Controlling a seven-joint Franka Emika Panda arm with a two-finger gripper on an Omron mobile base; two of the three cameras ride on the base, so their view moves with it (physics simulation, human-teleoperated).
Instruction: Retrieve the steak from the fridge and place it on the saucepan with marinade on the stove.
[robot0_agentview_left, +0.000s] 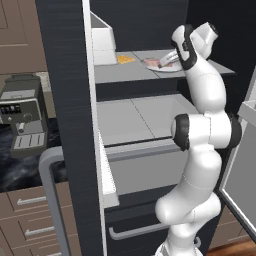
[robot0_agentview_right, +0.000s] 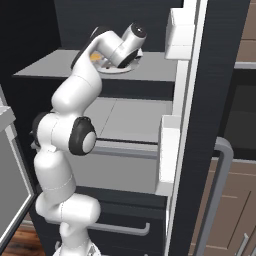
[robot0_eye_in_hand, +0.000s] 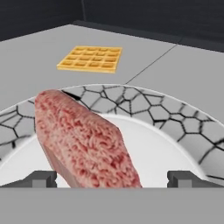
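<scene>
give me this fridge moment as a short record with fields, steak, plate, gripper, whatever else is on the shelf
steak: pinkish-red slab lying on the plate
plate: pale, round, crackle-patterned rim, on the grey fridge shelf
gripper: open, one fingertip on each side of the steak's near end, not closed on it
waffle: flat orange-yellow square, on the same shelf beyond the plate, apart from it
fridge doors: open

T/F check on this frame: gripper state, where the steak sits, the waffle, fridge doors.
1. The gripper is shut on the steak. False: its fingers stand wide apart, one on each side of the meat.
2. The steak lies on a plate with a crackle-pattern rim. True.
3. The waffle shares the plate with the steak. False: it lies apart on the grey fridge shelf.
4. The fridge doors stand open. True.
</scene>
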